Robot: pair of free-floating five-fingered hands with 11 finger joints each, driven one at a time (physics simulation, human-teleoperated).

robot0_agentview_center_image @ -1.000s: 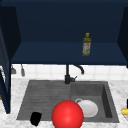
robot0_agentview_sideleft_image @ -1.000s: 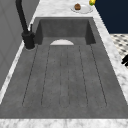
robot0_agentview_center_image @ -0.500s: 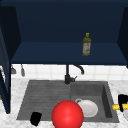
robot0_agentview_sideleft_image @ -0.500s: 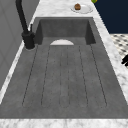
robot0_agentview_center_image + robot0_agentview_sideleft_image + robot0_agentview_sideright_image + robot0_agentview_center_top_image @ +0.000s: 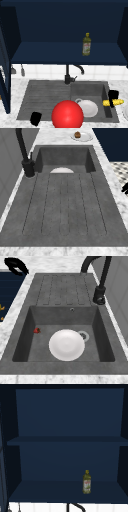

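— Now, what about the right hand (image 5: 113, 96)?
— Up at the right rim of the sink (image 5: 45, 100), front view. Curled round a corn cob (image 5: 113, 102), holding it tight.
— And which way does the corn cob lie?
— Flat, long way running left to right. One yellow end pokes left of the hand, over the basin edge. Other end sticks out to the right, over the marble counter (image 5: 15, 85). Middle hidden by the black fingers.
— Pointy end to which side?
— Cannot tell. Both ends look about the same.
— And the left hand (image 5: 35, 118)?
— Low at the front left of the sink, over the ribbed drain part, just left of a big red ball (image 5: 67, 115). Fingers open or closed? Cannot tell from the front. Same hand seen at the top left in the right side view (image 5: 15, 265), looking bent in a curve, holding nothing.
— Anything in the basin?
— Yes, a white plate (image 5: 66, 345) lying flat on the bottom, beside the drain hole (image 5: 83, 335). A tiny red thing (image 5: 36, 330) by the basin's wall too.
— And behind?
— Black faucet (image 5: 68, 75) at the back, spout bent to the right. Olive oil bottle (image 5: 86, 45) standing upright on the dark blue shelf (image 5: 50, 53) above. A small plate with a brown round thing (image 5: 77, 134) on the counter, far end in the left side view.
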